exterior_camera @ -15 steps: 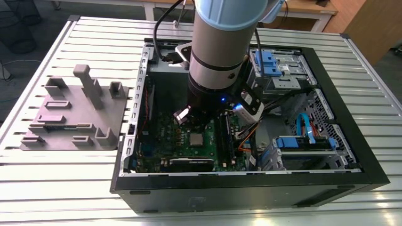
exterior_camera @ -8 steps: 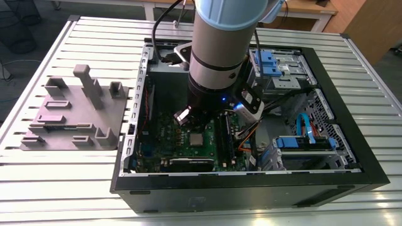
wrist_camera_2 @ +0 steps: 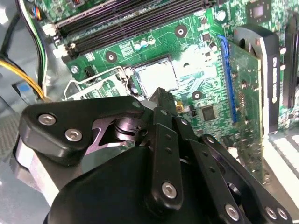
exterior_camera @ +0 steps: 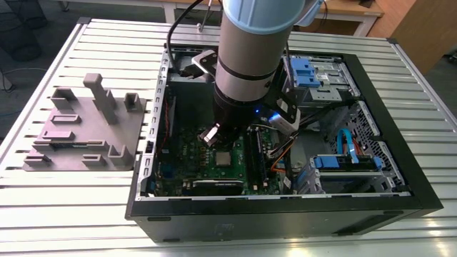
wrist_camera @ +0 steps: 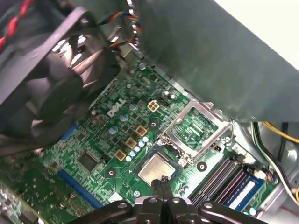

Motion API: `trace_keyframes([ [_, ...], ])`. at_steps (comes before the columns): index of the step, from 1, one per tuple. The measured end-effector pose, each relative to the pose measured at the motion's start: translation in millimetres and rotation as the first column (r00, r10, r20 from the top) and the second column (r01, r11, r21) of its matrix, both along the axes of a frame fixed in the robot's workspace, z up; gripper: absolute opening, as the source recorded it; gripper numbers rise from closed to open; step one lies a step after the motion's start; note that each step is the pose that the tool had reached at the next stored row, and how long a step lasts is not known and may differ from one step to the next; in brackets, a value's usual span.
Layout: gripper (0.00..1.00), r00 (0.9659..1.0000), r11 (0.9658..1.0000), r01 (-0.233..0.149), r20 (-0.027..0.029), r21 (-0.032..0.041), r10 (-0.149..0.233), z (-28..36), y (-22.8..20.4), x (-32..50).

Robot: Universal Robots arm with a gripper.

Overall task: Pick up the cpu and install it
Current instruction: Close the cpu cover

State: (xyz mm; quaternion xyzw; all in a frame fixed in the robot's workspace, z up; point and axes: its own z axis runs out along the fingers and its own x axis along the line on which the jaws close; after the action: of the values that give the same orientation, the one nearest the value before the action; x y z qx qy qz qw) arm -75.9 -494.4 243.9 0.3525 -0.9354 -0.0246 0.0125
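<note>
The cpu (wrist_camera: 157, 169) sits flat in the open socket on the motherboard (wrist_camera: 122, 122), its retention frame (wrist_camera: 198, 125) flipped up just beside it. The gripper (wrist_camera: 162, 183) hovers right over the chip's near edge, fingers pressed together with nothing between them. The chip looks light, stiff and slick on top, and likely fragile underneath; a hold by its thin opposite edges seems safest. Around the cpu it is crowded: memory slots (wrist_camera_2: 121, 21) on one side, a fan (wrist_camera: 44, 74) close on another, a graphics card (wrist_camera_2: 252, 93) nearby and the case wall (wrist_camera: 210, 51) looming near.
</note>
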Motion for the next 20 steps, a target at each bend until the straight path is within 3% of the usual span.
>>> trace_keyframes([
  [4, 0.11, 0.9991, 0.9991, -0.043, 0.0003, 0.0022, 0.043, -0.5, 0.0, 0.0],
  [17, 0.11, 0.9987, 0.9987, -0.052, -0.0001, 0.003, 0.052, -0.6, 0.0, 0.0],
  [20, 0.11, 0.9964, 0.9964, -0.084, -0.0001, 0.0032, 0.084, -0.8, 0.0, 0.0],
])
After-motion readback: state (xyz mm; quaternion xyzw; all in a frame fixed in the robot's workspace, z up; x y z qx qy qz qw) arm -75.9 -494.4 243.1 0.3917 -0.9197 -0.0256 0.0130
